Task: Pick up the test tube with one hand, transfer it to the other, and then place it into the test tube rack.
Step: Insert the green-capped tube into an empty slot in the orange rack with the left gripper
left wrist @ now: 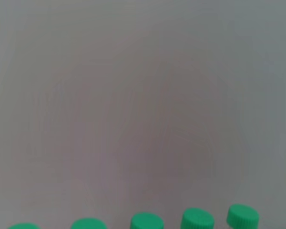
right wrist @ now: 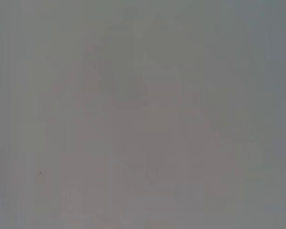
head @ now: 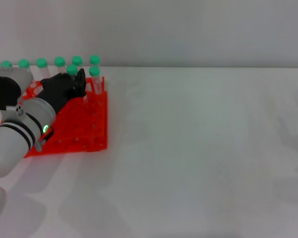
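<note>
Rack point(head: 84, 126) orange-red, perhaps eight green-capped tubes point(head: 94, 72), left gripper point(head: 79, 82) above.

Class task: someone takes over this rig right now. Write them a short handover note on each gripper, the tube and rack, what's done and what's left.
Left gripper: over the far part of the bright orange-red plastic test tube rack, beside a green-capped clear test tube; grip unclear.
Right gripper: out of view.
Other green-capped tubes stand along the rack's far edge.
Done: tube appears at or in the rack.
Left: confirm it is seated, then withdraw the left arm.
</note>
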`<action>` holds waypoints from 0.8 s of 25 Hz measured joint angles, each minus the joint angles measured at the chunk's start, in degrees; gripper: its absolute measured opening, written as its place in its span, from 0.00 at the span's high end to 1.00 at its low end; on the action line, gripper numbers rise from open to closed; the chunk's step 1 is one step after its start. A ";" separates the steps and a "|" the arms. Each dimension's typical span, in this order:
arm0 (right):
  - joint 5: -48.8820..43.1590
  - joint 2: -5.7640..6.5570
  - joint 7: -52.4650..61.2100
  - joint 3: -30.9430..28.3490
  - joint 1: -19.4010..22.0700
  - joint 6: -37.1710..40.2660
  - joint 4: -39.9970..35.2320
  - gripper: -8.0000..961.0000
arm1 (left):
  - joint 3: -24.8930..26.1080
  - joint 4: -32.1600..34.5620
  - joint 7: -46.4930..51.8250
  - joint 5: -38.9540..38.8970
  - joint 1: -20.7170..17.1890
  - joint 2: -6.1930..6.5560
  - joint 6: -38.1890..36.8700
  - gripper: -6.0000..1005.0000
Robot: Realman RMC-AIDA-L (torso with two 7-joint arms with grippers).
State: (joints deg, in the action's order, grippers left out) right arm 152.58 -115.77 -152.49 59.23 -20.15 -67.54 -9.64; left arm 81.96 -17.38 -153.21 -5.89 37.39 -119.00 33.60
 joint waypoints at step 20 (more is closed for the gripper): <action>0.00 0.13 0.00 -1.31 -0.17 0.04 -0.03 0.27 | -0.12 -7.52 0.15 -0.09 -12.18 -0.52 5.91 0.45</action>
State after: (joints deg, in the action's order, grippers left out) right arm 152.57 -115.65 -152.49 57.92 -20.32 -67.50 -9.67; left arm 81.84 -24.91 -153.06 -5.98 25.21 -119.52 39.51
